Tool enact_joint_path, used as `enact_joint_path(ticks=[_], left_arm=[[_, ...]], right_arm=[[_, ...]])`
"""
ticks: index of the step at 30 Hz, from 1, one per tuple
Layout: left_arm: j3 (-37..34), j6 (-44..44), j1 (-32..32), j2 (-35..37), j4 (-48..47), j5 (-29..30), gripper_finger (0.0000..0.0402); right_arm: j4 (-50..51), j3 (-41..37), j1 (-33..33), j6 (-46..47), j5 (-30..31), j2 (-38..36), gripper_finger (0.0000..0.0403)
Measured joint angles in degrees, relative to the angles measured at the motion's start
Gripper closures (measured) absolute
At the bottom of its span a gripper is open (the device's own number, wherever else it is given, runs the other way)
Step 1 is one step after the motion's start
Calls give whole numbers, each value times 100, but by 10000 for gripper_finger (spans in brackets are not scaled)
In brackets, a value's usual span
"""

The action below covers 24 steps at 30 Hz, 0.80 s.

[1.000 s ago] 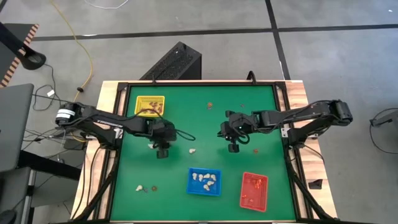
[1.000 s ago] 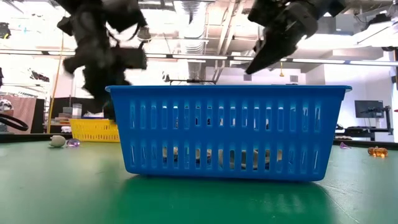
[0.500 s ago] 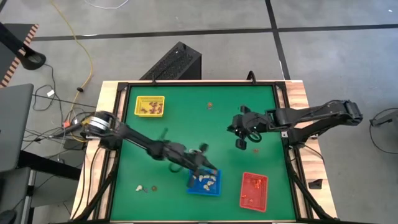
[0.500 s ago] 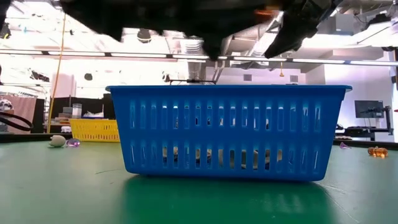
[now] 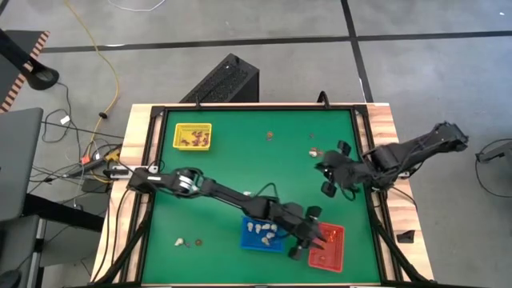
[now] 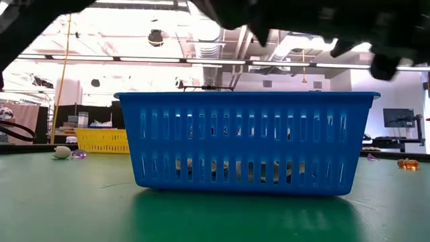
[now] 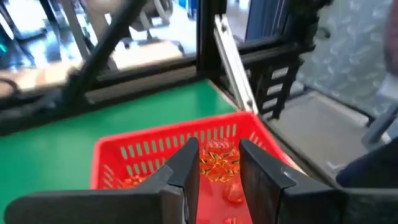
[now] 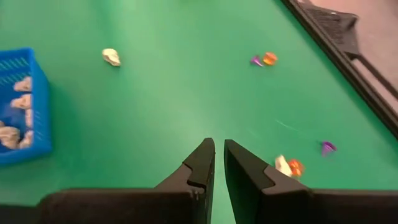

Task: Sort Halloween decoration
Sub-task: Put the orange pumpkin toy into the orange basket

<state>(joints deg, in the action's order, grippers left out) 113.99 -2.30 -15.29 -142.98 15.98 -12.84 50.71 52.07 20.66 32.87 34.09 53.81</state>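
Above the red tray (image 5: pixel 331 246) at the near right, my left gripper (image 5: pixel 314 238) is shut on an orange trinket (image 7: pixel 218 163); more orange-red trinkets (image 7: pixel 232 193) lie in the tray (image 7: pixel 149 149) beneath. The blue tray (image 5: pixel 262 234) holds whitish trinkets (image 8: pixel 13 134), and the yellow tray (image 5: pixel 193 136) holds dark ones. My right gripper (image 5: pixel 324 170) hangs slightly open and empty (image 8: pixel 219 155) over the mat near the right edge. Loose trinkets lie on the mat: a whitish one (image 8: pixel 111 57), a purple and orange pair (image 8: pixel 263 60), a white and orange pair (image 8: pixel 288 166), and a purple one (image 8: pixel 328 147). My left gripper pinches the orange trinket (image 7: pixel 218 163) between its two fingers (image 7: pixel 186 163), which come nearly level from the table's left. The trinket is lifted clear above the red tray. Which part of the trinket the fingers are on is too small to tell.
The left arm stretches across the blue tray (image 6: pixel 245 141). More loose trinkets lie at the near left (image 5: pixel 182 241), mid-table (image 5: pixel 248 194) and toward the far edge (image 5: pixel 270 135). A black frame (image 8: pixel 348 56) borders the mat. Green mat lies bare between the trays.
My left gripper has swept fast from the table's left middle toward the near right, passing over the blue tray to above the red tray, and has tipped up from pointing down to nearly level. My right gripper has drawn back toward the right edge and rolled.
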Motion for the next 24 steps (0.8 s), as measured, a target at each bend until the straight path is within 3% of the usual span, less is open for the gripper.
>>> enact_joint_path(ticks=[3, 7, 12, 18, 20, 24], left_arm=[[752, -8, 3, -423, -548, -67, 317], [1089, -147, 13, -546, -1123, -132, 307], [1317, -485, 13, -506, -1670, -94, 258], [1530, -1135, 52, 229, -3363, -175, 217], [1518, -1370, 57, 732, -4141, 75, 216], [1541, -1762, 108, 1567, -6459, 1369, 229]], right_arm=[[317, 0, 217, 292, 191, -2, 335], [562, 0, 426, 671, 161, 82, 335], [937, 0, 638, 1459, -214, 215, 335], [1697, 0, 715, 2440, -1034, 455, 335], [1757, 0, 683, 2465, -1093, 525, 335], [1726, 0, 501, 1974, -962, 714, 335]])
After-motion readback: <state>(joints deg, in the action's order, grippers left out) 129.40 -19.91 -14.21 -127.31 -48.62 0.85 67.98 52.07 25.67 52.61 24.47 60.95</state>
